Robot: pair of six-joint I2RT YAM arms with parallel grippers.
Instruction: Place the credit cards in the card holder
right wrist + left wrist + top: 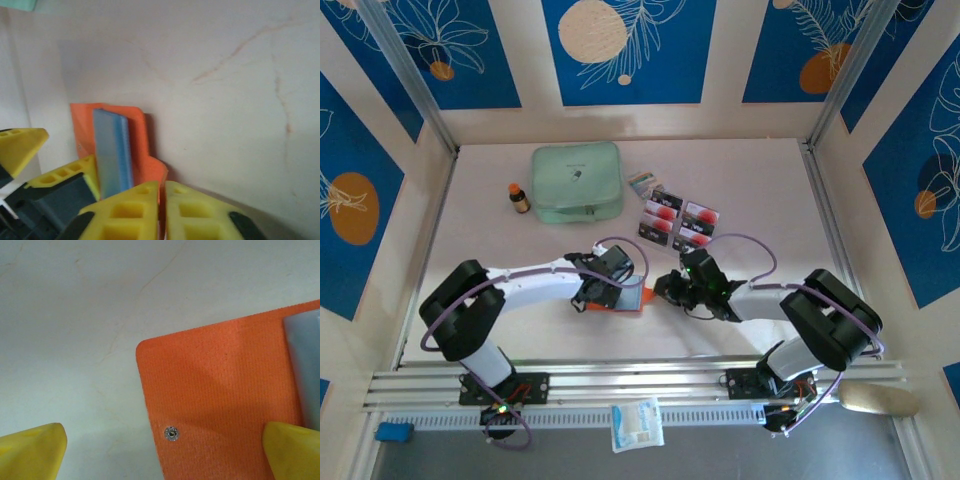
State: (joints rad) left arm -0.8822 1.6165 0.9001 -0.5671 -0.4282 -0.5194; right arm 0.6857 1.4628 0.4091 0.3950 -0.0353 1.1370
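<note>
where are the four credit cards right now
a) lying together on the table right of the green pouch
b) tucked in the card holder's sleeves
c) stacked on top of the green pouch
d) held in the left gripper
a: the credit cards lie in a cluster on the table, just right of the mint-green pouch and beyond the card holder.

A robot lab booth: aluminium frame point(640, 385), blue patterned wall panels point(630, 50).
</note>
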